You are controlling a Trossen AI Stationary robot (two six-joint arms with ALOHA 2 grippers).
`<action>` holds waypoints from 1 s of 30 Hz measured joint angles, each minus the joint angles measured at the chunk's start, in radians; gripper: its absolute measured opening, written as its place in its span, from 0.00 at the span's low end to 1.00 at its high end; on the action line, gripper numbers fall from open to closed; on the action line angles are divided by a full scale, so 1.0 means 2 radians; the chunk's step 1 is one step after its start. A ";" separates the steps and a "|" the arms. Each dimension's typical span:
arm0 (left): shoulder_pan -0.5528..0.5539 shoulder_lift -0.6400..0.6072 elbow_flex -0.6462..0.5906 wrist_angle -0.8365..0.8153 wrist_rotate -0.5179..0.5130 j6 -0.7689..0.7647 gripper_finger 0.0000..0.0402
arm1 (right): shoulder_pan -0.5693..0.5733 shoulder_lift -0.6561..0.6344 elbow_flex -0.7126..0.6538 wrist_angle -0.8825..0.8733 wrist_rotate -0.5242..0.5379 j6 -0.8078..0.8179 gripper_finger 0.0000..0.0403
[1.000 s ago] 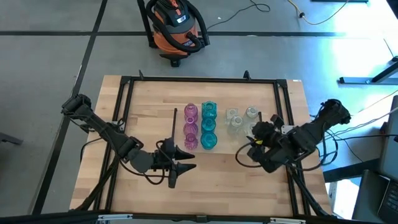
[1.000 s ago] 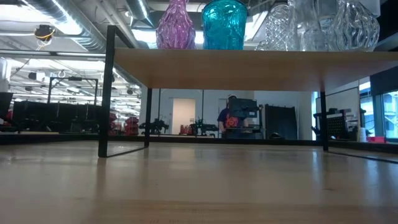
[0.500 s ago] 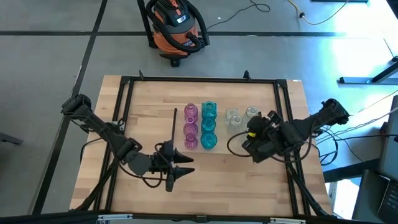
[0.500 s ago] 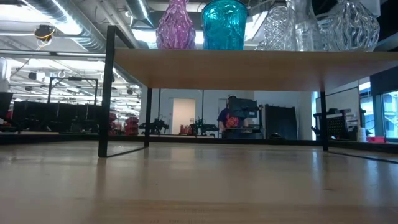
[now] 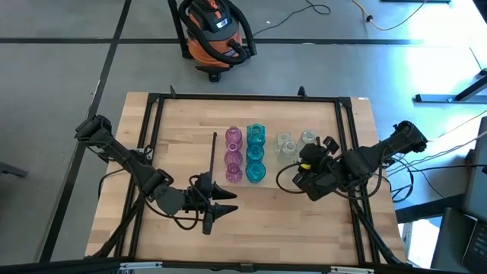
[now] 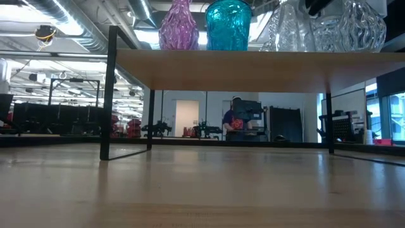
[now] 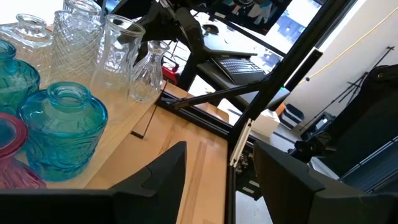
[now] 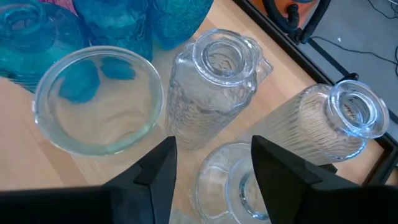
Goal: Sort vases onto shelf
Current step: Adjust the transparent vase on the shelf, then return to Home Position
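Note:
The shelf point(image 5: 269, 172) stands mid-table, and the vases stand upright on its top in rows: pink point(image 5: 233, 156), teal point(image 5: 255, 152) and clear point(image 5: 286, 144). In the low view they show above the shelf board point(image 6: 253, 69). My right gripper point(image 5: 308, 161) hangs open over the clear vases. In its wrist view the fingers point(image 8: 214, 146) stand on either side of a clear vase's mouth point(image 8: 233, 180), with a gap showing beside it. My left gripper point(image 5: 231, 202) is open near the shelf's near left corner, with nothing between its fingers point(image 7: 217, 155).
A black frame point(image 5: 243, 97) runs around the tabletop. An orange and black shop vacuum point(image 5: 214, 34) sits on the floor beyond the far edge. Bare wood point(image 5: 266, 228) lies between the shelf and the near edge. More clear vases point(image 8: 214, 81) crowd close around the right fingers.
My right gripper has moved toward the table's left and slightly down, in over the clear vases. A dark part of it now shows among them at the top of the low view. One clear vase has shifted toward the left; the other vases have stayed where they were.

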 joint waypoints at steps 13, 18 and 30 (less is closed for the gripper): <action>0.000 0.000 0.000 0.013 0.000 0.000 0.45 | 0.029 -0.009 0.054 -0.042 0.021 0.021 0.46; 0.005 0.000 0.000 0.043 0.000 0.009 0.45 | 0.110 -0.060 0.065 0.000 0.174 0.045 0.46; 0.071 -0.069 0.000 0.152 0.022 0.190 0.34 | 0.245 -0.204 -0.135 0.322 0.412 0.002 0.30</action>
